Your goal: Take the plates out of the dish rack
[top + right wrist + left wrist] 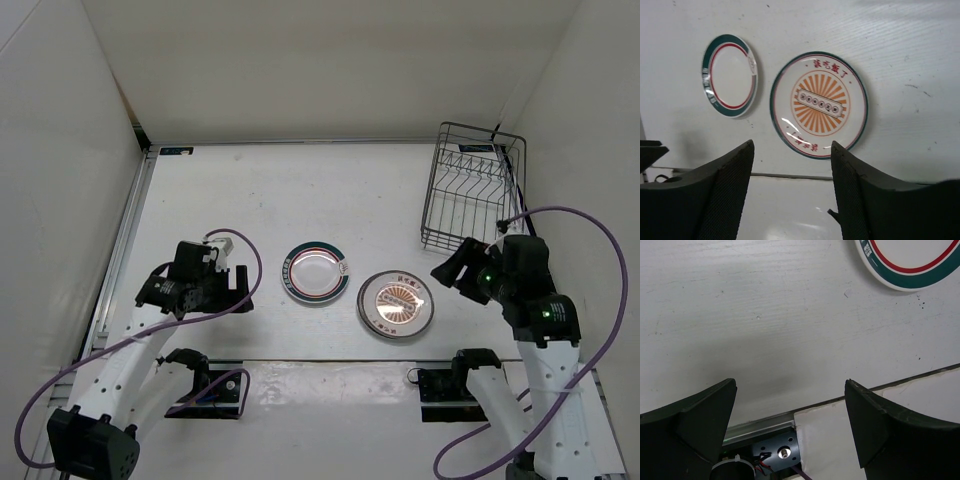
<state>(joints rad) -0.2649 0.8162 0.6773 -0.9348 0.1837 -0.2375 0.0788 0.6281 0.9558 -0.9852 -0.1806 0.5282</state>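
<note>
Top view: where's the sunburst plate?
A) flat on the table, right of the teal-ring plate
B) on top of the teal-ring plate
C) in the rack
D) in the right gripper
A: the sunburst plate lies flat on the table, right of the teal-ring plate, a gap between them.

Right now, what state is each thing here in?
Teal-rimmed plate: lying flat on the table.
Sunburst plate: lying flat, face up, beside the first but not touching it.
Dish rack: standing at the far right; contents unclear.
Left end effector: open, empty.
Right end effector: open, empty.
</note>
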